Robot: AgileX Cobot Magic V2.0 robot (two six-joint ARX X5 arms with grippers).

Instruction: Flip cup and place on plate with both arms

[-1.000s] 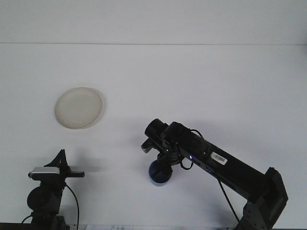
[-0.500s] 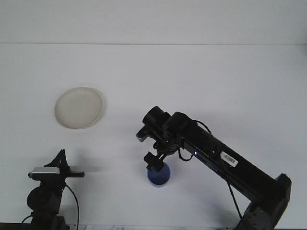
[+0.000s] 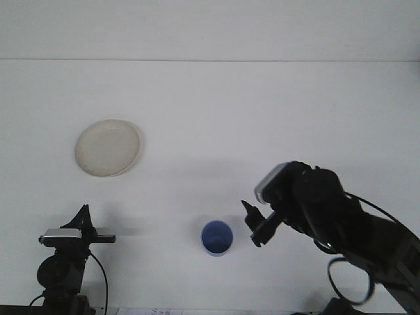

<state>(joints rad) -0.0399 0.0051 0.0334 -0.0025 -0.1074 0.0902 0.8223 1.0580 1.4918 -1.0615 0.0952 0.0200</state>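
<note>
Looking down over the white table (image 3: pixel 262 105), we see the blue cup (image 3: pixel 216 237) standing upright with its mouth open to us, and nothing shows inside it. From the cup, the cream plate (image 3: pixel 107 147) lies well apart at about ten o'clock, bare on top. Our right gripper (image 3: pixel 253 226) hangs high above the table, at three o'clock from the cup, not touching it, its dark fingers spread and holding nothing. Our left gripper (image 3: pixel 84 226) sits low at nine o'clock from the cup, near the front edge; its fingers are shut. Behind the table, a plain pale wall (image 3: pixel 210 29) fills the far strip at twelve o'clock.
</note>
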